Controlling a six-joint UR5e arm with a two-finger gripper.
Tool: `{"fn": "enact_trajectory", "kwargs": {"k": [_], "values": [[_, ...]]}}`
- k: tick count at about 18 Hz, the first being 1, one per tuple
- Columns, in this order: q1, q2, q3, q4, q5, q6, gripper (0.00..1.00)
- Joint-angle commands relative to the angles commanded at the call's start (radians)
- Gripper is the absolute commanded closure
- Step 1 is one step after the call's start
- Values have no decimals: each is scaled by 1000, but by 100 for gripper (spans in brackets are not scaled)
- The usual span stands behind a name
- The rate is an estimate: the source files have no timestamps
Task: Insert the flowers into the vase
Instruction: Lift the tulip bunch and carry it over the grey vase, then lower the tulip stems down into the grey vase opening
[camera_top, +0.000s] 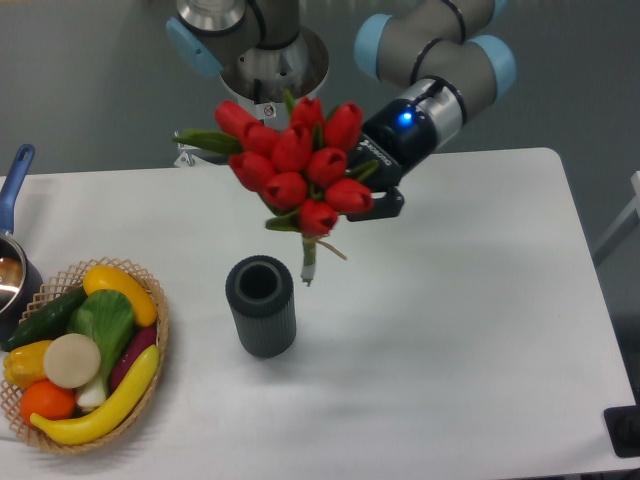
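Observation:
A bunch of red tulips, the flowers (295, 165), hangs in the air above the table, heads up and to the left, stem end (307, 265) pointing down. My gripper (368, 195) is shut on the flowers, its fingers mostly hidden behind the blooms and leaves. The vase (261, 305), a dark grey ribbed cylinder with an open round mouth, stands upright on the white table. The stem tip hovers just right of the vase's mouth, slightly above its rim and apart from it.
A wicker basket (148, 300) of vegetables and fruit sits at the left front. A blue-handled pot (12, 225) lies at the left edge. The robot's base column (270, 85) stands behind the table.

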Motion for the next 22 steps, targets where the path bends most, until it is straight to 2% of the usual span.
{"fn": "enact_trajectory", "kwargs": {"k": [3, 19, 22], "values": [[-26, -6, -2, -2, 3, 14, 79], [-51, -32, -72, 6, 18, 22, 79], [-52, -41, -84, 6, 43, 61, 79]]}}
